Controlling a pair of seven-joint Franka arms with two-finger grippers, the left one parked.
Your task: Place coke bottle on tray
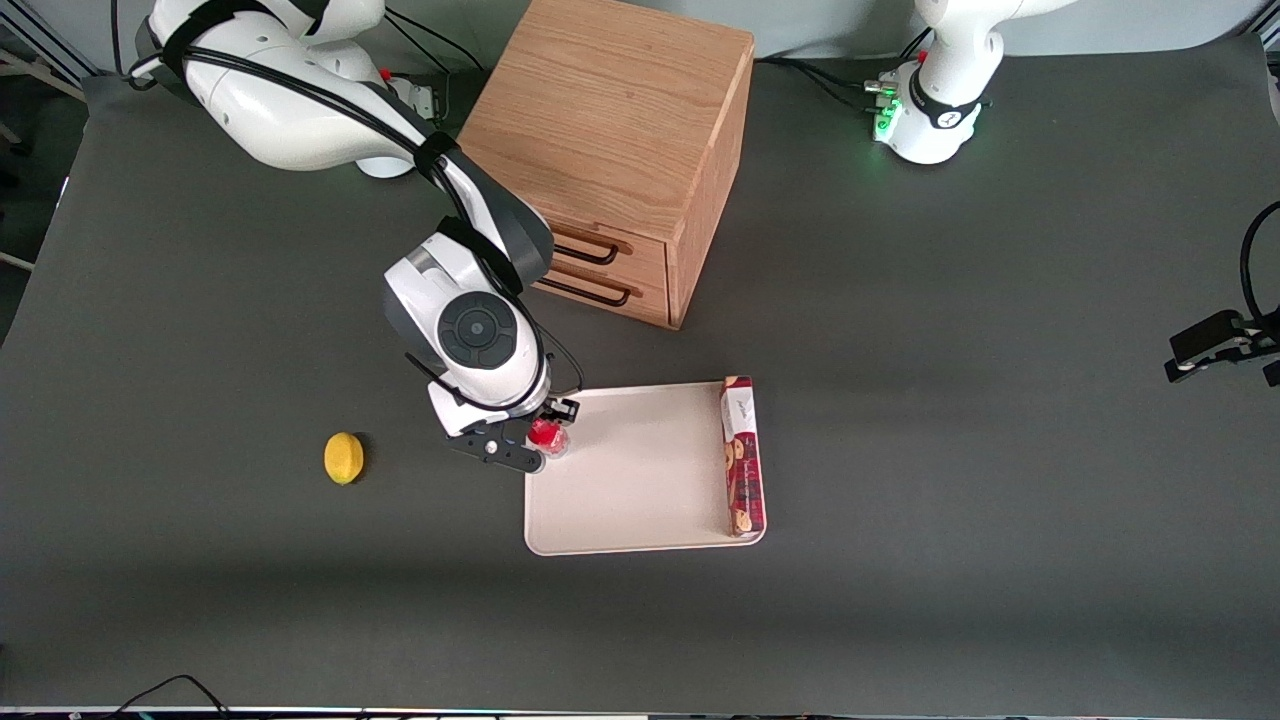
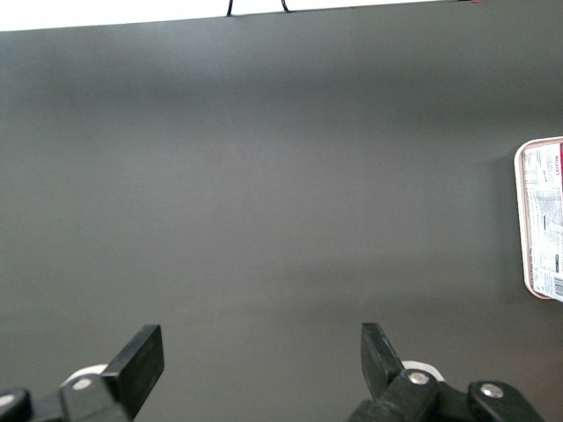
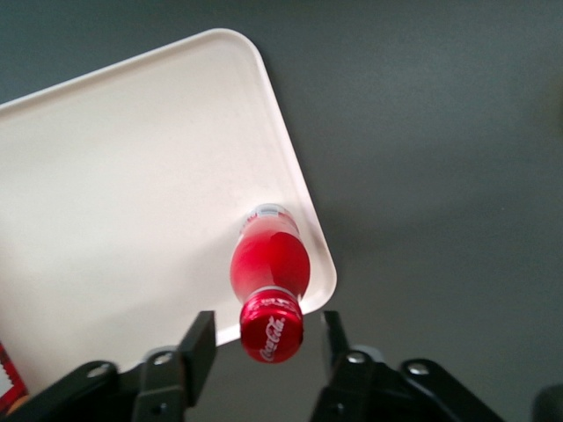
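On the cream-white tray [image 3: 132, 202], close to its rim at the edge toward the working arm's end of the table, we see the coke bottle [image 3: 268, 272] standing upright, its silvery base touching the tray floor and its red cap with white script facing the wrist camera. Our gripper [image 3: 268, 338] hovers at cap height, its two black fingers [image 3: 198, 343] spread to either side of the cap with a clear gap on each side, so they grip nothing. From the front, we make out the bottle [image 1: 547, 434] just under the gripper [image 1: 540, 440], inside the tray [image 1: 640, 480]. Along the tray's edge toward the parked arm lies a long red biscuit packet [image 1: 742, 455]. Off the tray, toward the working arm's end, a yellow lemon [image 1: 344, 458] rests on the dark table [image 1: 950, 400]. Farther from the front camera than the tray stands a wooden drawer box [image 1: 620, 140] with two dark handles.
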